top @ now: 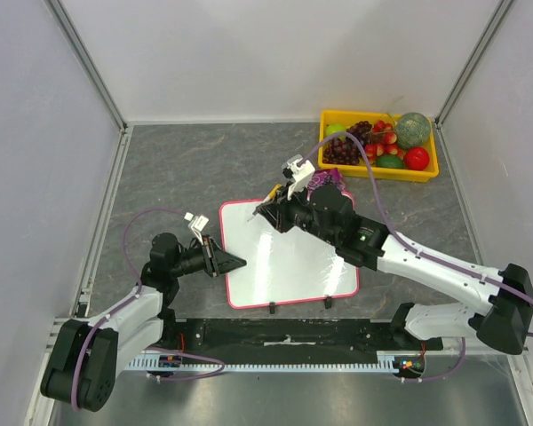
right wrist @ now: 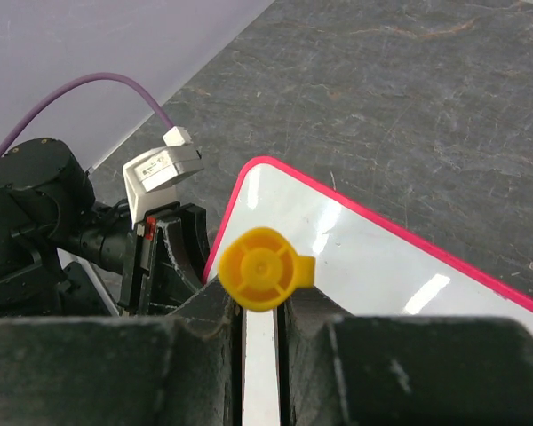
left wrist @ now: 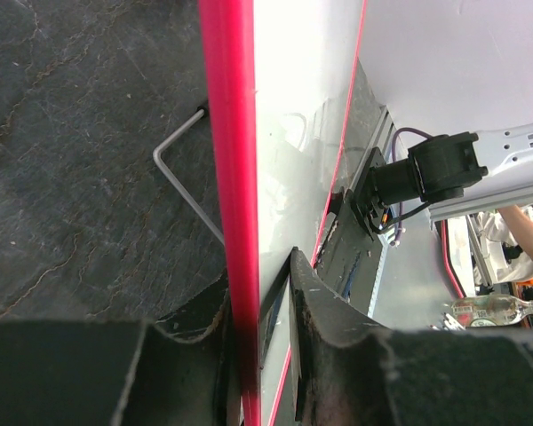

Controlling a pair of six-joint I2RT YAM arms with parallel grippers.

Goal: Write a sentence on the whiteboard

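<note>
left tool [top: 231, 263] clamping whiteboard [top: 293, 262] left edge, right tool [top: 266, 211] grasping yellow-capped marker [right wrist: 259, 268] over far-left corner

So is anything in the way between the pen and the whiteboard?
Nothing visible. The right gripper holds the marker over the whiteboard at its far left corner, with bare white surface under it. The left gripper pinches the board's left edge, off to the side.

Board: white board with a pink-red frame [top: 280, 264], on the grey table [top: 178, 169].
Left gripper [top: 229, 263]: at the board's left edge.
Right gripper [top: 268, 209]: over its far-left corner.
</note>
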